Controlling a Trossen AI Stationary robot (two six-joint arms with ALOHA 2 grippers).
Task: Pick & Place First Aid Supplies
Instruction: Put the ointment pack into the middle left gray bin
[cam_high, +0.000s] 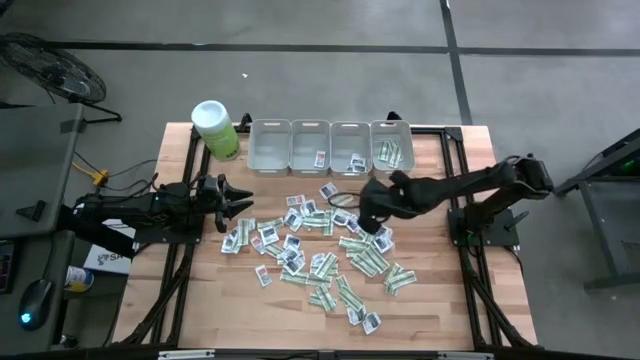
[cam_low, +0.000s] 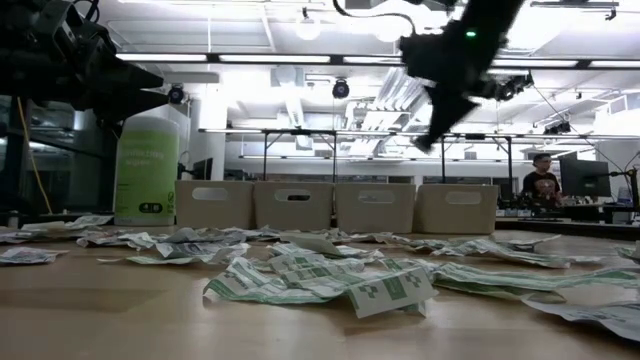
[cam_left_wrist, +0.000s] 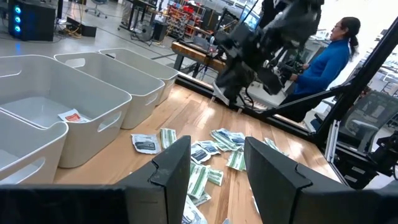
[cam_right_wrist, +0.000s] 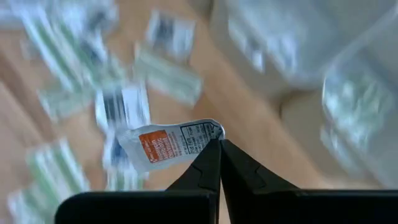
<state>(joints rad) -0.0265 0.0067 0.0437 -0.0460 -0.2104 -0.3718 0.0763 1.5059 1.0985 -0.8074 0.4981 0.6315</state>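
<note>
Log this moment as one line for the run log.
right hand: shut on orange-print packet, lifted above pile | left hand: open, waiting at table's left | bins: partly filled

I see a wooden tabletop set on a dark frame over grey floor. Along its far edge sits a row of four grey bins, side by side. Just left of them stands a lime-green canister with a white lid, upright. Beyond the tabletop, a person in a blue top sits at a workbench. A fan stands on the floor far left.
</note>
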